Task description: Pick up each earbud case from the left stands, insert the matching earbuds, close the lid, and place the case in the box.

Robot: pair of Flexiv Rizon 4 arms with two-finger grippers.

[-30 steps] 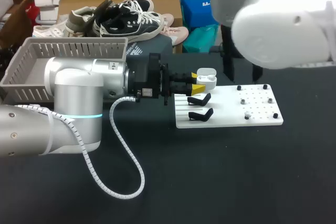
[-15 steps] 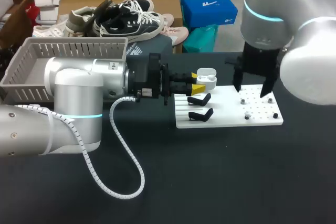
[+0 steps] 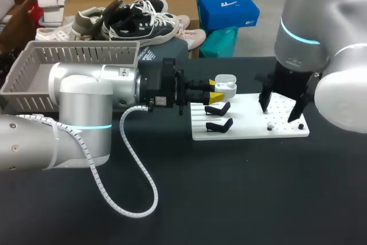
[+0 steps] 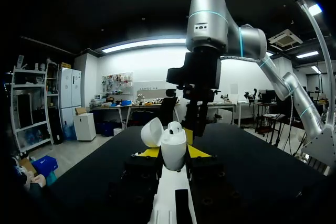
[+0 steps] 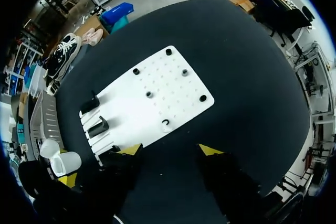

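On the near part of the black surface (image 3: 229, 199) a white coiled cable (image 3: 139, 167) is looped; it is attached to the left arm, which is stretched in from the left side. Beyond the cable a white board (image 3: 246, 125) is laid flat, its long axis running side to side. Three black stands (image 3: 218, 109) are seated at its left end, one behind the other, and small pegs (image 3: 269, 125) are dotted over its right half.

The earbud case (image 3: 227, 88) is found at the board's far left corner, just behind the stands. It is clamped in the left end effector (image 3: 215, 89), with one yellow tip pressed to each side of the white body. In the left wrist view the body is seen upright, its long axis vertical and its opening turned upward. The lid is swung open and tilted away to one side of the body, which is the far side in the head view. Whether earbuds are seated inside cannot be told.

Over the right half of the board the right end effector (image 3: 281, 107) is pointed straight down, its fingers spread apart with nothing between them. It is well apart from the case. Farthest back, on the left, a grey box (image 3: 34, 61) with slatted walls is placed behind the left arm.
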